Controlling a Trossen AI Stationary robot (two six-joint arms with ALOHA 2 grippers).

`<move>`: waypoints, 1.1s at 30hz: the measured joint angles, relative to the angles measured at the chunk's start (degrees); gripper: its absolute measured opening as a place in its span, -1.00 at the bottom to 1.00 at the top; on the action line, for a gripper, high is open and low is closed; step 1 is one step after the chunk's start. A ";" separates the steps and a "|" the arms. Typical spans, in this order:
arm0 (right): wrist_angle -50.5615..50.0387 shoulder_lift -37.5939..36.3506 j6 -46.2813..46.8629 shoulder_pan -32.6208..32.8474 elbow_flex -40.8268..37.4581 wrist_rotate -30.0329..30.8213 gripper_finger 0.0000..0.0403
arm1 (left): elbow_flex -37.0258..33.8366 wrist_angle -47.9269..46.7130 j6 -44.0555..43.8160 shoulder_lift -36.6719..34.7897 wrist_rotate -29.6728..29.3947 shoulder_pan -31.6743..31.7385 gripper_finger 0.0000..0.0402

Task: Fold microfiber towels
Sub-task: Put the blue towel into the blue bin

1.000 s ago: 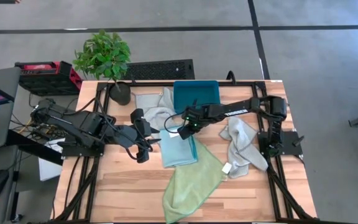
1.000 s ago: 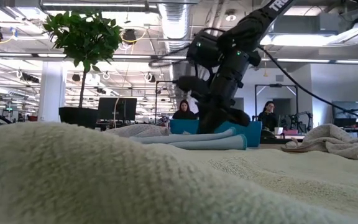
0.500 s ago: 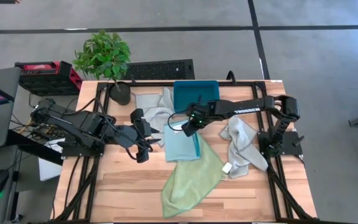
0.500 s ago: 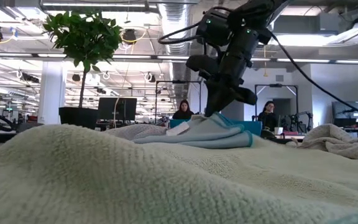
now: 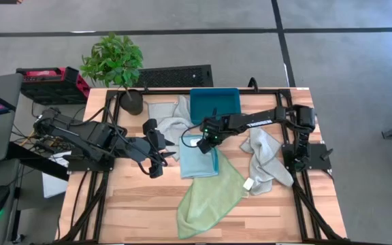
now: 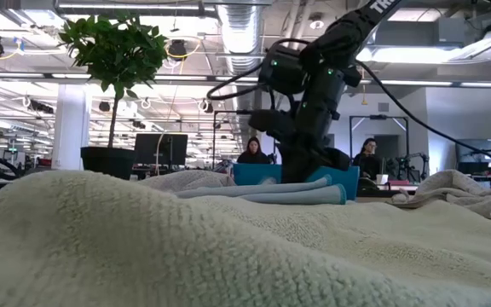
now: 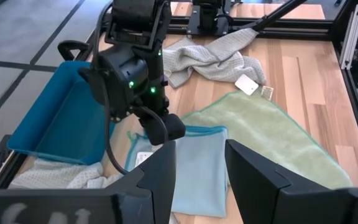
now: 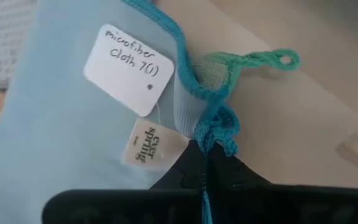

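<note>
While right pincer (image 8: 207,152) pinches blue towel (image 5: 199,162) corner mid-frame, gotta lay edges flush before letting go; left pincer (image 7: 197,171) open, empty.

Open-plan office bg w/ ceiling ducts (image 6: 244,19), monitors (image 6: 160,148), grey floor (image 5: 346,61).

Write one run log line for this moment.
right gripper: shut on blue towel corner | left gripper: open, waiting beside
</note>
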 joint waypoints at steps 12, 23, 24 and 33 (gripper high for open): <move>-0.02 -0.16 3.06 -1.65 0.02 -2.05 -0.56 | 0.00 0.00 -0.03 -0.02 0.02 0.00 -0.34; 3.73 -1.45 4.93 -2.14 0.20 -5.77 -0.10 | 0.00 -0.20 -1.07 -0.02 0.02 0.02 -0.34; 4.02 -1.45 5.01 -2.12 0.20 -5.75 -0.09 | 0.00 -0.22 -1.07 -0.02 0.02 0.02 -0.34; 4.20 -1.28 4.69 -2.23 0.20 -3.91 -0.09 | 0.00 -0.20 -1.07 -0.01 0.02 0.01 -0.34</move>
